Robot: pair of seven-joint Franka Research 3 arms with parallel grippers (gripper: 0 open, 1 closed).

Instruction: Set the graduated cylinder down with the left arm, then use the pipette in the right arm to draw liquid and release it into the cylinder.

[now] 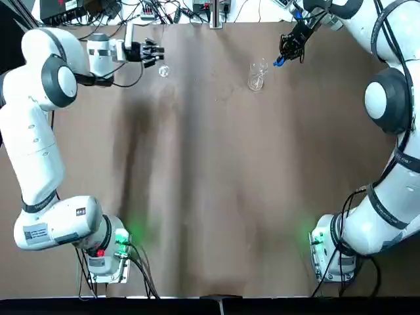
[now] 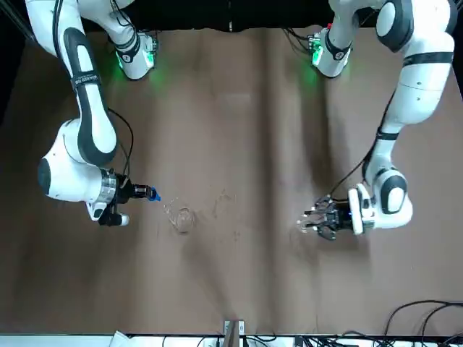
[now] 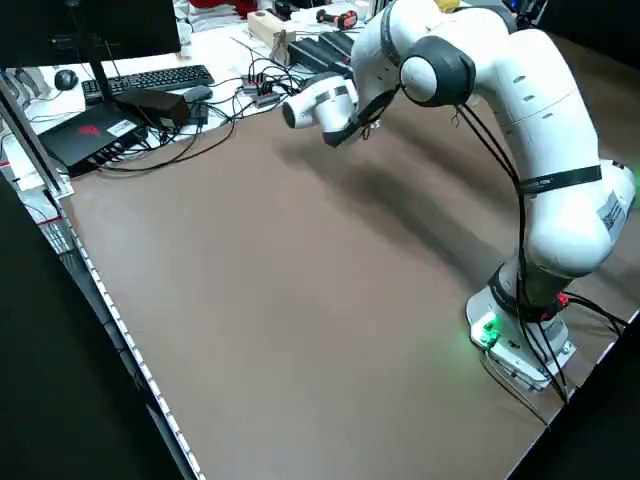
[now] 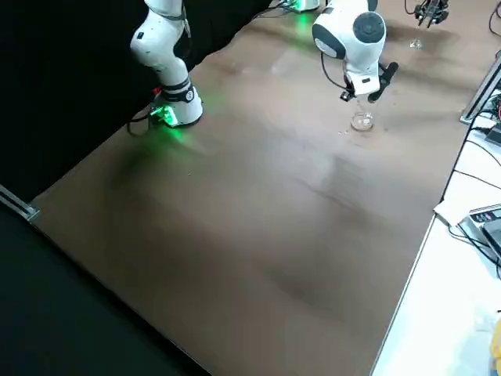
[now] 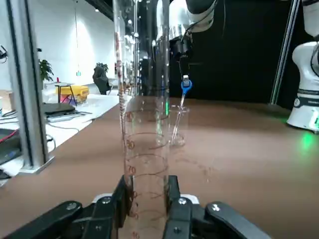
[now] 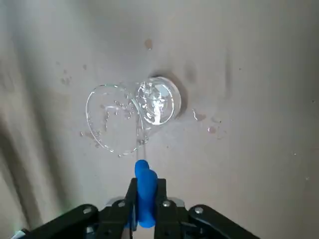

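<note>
Near the table's far edge, the left gripper (image 5: 149,199) is closed around the upright graduated cylinder (image 5: 145,164); whether its foot touches down, I cannot tell. The right gripper (image 6: 146,199), by the beaker (image 6: 117,119), pinches the pipette's blue bulb (image 6: 146,191). Drawing liquid and releasing it into the cylinder seemingly remain.

The tall clear graduated cylinder (image 5: 147,149) runs past the left wrist view's top and bottom edges; the pipette's thin clear tube (image 5: 178,119) is too faint to trace overhead
</note>
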